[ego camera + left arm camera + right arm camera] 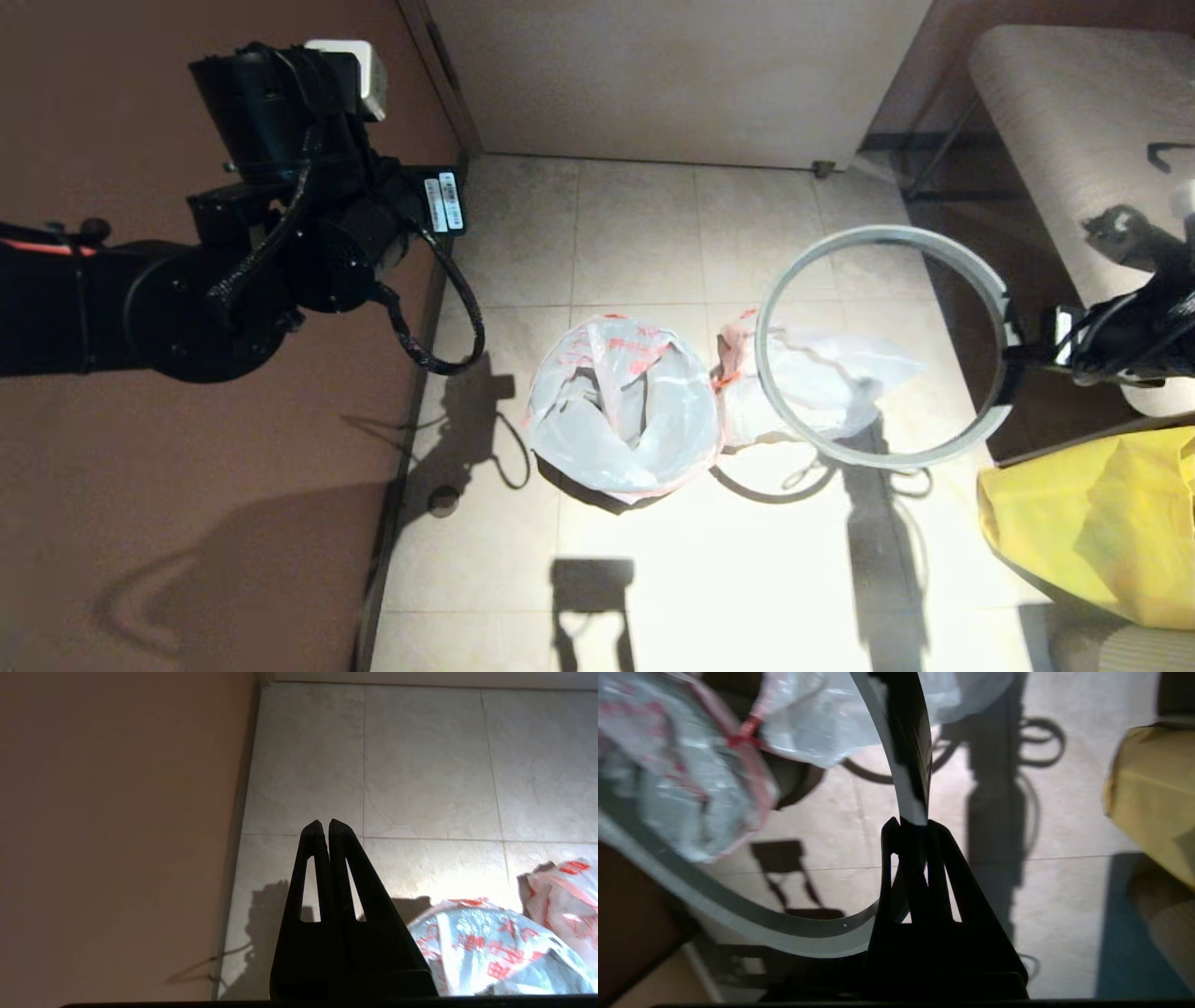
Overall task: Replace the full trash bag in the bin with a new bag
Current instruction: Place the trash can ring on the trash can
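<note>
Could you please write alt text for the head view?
The right end effector holds a grey hoop above a tiled floor, over a tied white bag. Beside it sits a bin lined with a new bag.

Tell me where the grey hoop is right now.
Head view, right side: the grey hoop is held above the floor by the right end effector, over the tied bag.

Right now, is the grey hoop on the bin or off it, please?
Off: the right gripper holds the grey hoop in the air, beside the bin.
</note>
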Tool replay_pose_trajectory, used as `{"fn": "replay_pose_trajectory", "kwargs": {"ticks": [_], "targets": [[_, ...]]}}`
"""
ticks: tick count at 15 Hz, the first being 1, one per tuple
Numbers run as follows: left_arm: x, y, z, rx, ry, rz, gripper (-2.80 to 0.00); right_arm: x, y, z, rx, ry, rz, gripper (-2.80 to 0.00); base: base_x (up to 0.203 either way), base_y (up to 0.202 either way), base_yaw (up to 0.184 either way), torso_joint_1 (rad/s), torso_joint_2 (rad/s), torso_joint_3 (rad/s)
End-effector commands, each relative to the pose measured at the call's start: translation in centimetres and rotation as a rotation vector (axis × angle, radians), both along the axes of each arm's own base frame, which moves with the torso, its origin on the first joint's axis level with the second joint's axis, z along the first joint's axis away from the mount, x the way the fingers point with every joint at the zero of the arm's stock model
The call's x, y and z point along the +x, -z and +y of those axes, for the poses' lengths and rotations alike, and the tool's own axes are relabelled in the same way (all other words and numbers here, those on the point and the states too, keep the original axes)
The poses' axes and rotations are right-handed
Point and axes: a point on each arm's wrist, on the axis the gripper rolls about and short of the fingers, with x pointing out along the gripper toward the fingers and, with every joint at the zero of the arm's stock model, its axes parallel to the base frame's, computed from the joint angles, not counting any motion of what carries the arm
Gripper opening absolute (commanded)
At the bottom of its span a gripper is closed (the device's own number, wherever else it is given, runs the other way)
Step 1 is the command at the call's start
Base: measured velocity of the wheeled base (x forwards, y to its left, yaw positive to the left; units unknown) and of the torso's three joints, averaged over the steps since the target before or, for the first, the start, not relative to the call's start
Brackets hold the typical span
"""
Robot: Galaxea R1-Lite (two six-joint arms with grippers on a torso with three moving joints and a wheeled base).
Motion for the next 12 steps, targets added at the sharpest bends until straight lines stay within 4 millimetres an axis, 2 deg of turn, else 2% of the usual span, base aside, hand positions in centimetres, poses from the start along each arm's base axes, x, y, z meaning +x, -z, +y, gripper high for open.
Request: {"fn": "replay_pose_trajectory", "kwargs": {"ticks": [1, 4, 7, 10, 12], "targets": [[-0.2, -0.6, 0.7, -0.007, -0.014, -0.017, -2.80, -0.3, -3.0, 2.7, 0.088, -0.078, -0.040, -2.80, 0.000, 0.000, 0.000, 0.000, 0.00, 0.000], [-0.3, -0.8, 1.0, -0.011, -0.014, -0.025, -2.80, 2.5, -1.6, 8.0, 0.121, -0.203, 0.027, -2.80, 0.000, 0.000, 0.000, 0.000, 0.00, 0.000], [-0.3, -1.1, 1.1, -0.018, -0.016, -0.038, -2.80, 6.1, 0.4, 14.0, 0.159, -0.259, 0.100, -2.80, 0.000, 0.000, 0.000, 0.000, 0.00, 0.000], [0.0, -1.5, 2.1, -0.025, -0.048, -0.053, -2.80, 9.3, 3.3, 19.0, 0.116, -0.275, 0.164, -2.80, 0.000, 0.000, 0.000, 0.000, 0.00, 0.000], [0.2, -1.5, 2.2, -0.025, -0.052, -0.053, -2.80, 10.7, 6.3, 21.5, 0.090, -0.290, 0.227, -2.80, 0.000, 0.000, 0.000, 0.000, 0.00, 0.000]]}}
